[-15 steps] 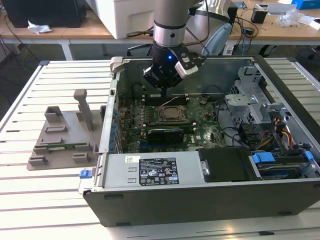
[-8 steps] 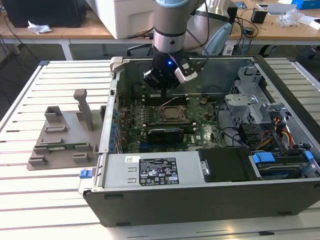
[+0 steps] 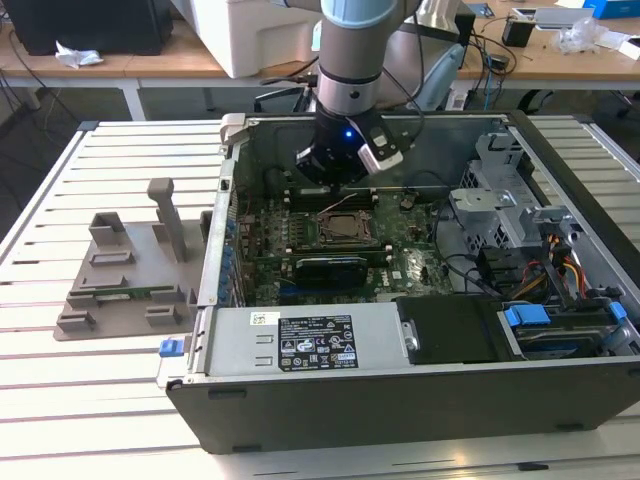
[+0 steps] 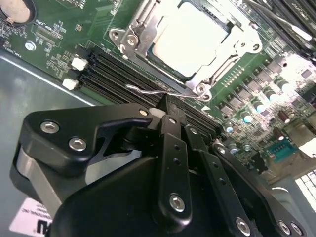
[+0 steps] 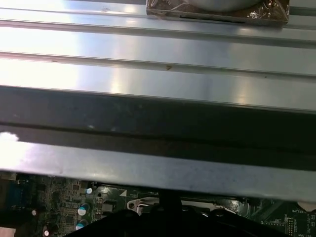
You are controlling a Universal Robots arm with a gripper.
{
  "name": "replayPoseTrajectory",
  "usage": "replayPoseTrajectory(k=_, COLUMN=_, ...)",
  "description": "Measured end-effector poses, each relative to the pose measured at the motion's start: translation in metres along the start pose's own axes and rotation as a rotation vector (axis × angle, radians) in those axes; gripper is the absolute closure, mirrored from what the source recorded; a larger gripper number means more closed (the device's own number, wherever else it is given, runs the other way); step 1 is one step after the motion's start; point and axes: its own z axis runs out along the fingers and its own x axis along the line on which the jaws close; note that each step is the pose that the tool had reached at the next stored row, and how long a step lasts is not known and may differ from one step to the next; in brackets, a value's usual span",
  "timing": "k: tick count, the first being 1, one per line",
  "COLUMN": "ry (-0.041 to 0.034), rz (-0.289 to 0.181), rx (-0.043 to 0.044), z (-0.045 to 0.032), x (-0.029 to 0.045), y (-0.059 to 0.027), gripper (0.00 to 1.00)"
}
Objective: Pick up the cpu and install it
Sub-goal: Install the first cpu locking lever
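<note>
I have the gripper low inside the open case, hanging over the board at the far side of the socket as the exterior view shows it. In the second wrist view the gripper has its fingers drawn together with no gap I can make out, and I see nothing between them, so I take it as closed and empty.

The cpu lies flat in the socket, its bright metal top facing up, framed by the steel bracket. By my reading it is already seated. The bracket's thin wire lever is raised, slanting away from the socket's corner over the memory slots, and the fingertips sit just at it, possibly touching; I cannot say for sure.

So the relation that matters: the cpu lies straight ahead of the fingertips, just beyond the lever and the dark memory slots. It is square, with no long axis to favour.

The grey tray stands outside the case, at the exterior view's left.
</note>
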Motion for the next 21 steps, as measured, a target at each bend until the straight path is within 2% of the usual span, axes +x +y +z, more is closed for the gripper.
replayPoseTrajectory(k=7, ry=0.0020, rz=0.000, rx=-0.0002, z=0.0052, x=-0.0074, y=-0.0012, gripper=0.89)
replayPoseTrajectory(k=11, ry=0.0035, rz=0.000, rx=-0.0002, z=0.0107, x=-0.0119, y=-0.0022, gripper=0.89)
replayPoseTrajectory(k=17, ry=0.0048, rz=0.000, rx=-0.0004, z=0.0146, x=-0.0208, y=-0.0033, gripper=0.89)
replayPoseTrajectory(k=21, ry=0.0052, rz=0.001, rx=-0.0002, z=0.0165, x=-0.0229, y=-0.0040, gripper=0.89)
